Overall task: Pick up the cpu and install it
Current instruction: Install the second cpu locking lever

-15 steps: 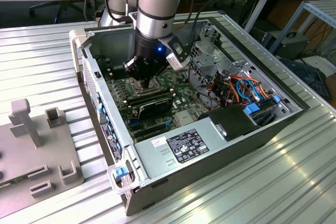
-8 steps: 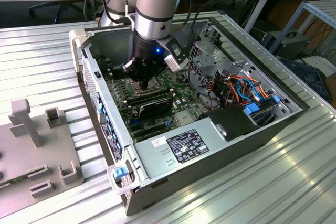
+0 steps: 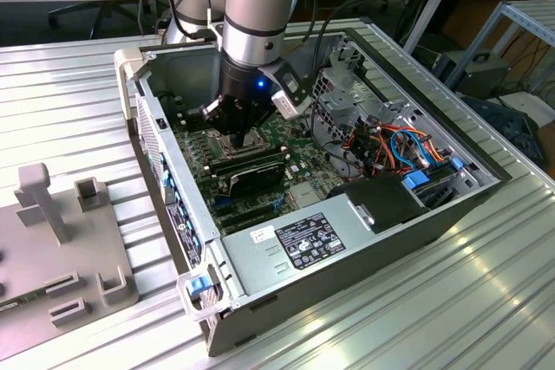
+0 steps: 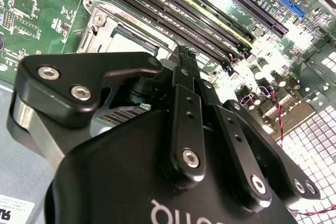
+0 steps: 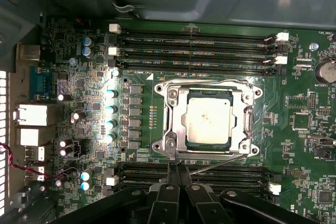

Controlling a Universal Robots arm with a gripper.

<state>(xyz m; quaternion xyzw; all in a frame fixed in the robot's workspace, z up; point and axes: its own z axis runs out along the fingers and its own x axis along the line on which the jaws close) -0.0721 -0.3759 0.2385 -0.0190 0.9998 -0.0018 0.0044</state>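
The cpu [image 5: 208, 120], a silvery-tan square chip, lies flat inside the metal-framed motherboard socket [image 5: 173, 129]. In the first wrist view my gripper [image 5: 176, 171] sits beside the socket, over the memory slots, apart from the chip. Its fingers [image 5: 184, 179] are pressed together with nothing between them. In the second wrist view the gripper [image 4: 184, 56] points at the memory slots, and part of the socket [image 4: 100, 27] with the chip's pale face [image 4: 128, 44] shows behind it. In the exterior view the gripper [image 3: 236, 133] is low inside the open computer case [image 3: 260, 257], over the motherboard.
Memory slots [image 5: 199, 51] run along both sides of the socket. A power supply [image 3: 303, 244] fills the case's near side, with coloured cables [image 3: 395, 149] and a drive cage towards the exterior view's right. A grey fixture plate [image 3: 61, 249] lies on the ribbed metal table at the exterior view's left.
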